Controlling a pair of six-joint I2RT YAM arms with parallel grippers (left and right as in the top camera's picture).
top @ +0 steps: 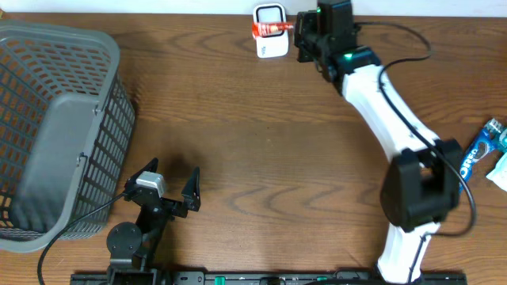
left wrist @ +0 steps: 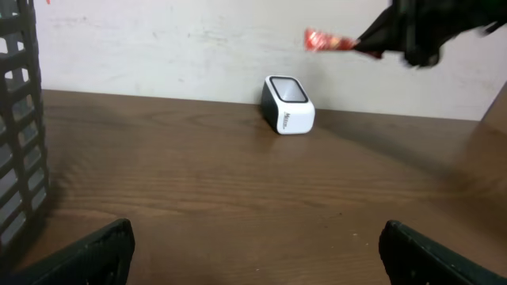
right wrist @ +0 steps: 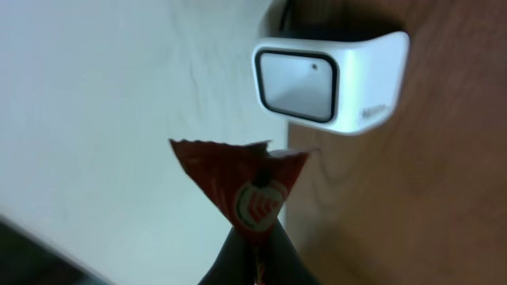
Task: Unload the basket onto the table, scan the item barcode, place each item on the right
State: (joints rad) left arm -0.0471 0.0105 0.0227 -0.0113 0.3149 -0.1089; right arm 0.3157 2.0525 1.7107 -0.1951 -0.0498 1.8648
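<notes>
Brown wooden table (top: 253, 142). Nearest, the left gripper (top: 170, 177) gapes empty. At the far edge the right gripper (top: 299, 36) pinches a red crinkled wrapper (top: 269, 30) above the white box scanner (top: 274, 47); only its wrist view shows the wrapper's logo.

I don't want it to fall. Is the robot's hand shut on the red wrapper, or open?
Shut. The right gripper pinches the red wrapper by one end, holding it near the white scanner.

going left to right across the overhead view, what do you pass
grey plastic mesh basket → black left gripper, jaws open → white box-shaped barcode scanner → black right gripper, shut on a red foil packet above the scanner → blue snack wrapper
</notes>
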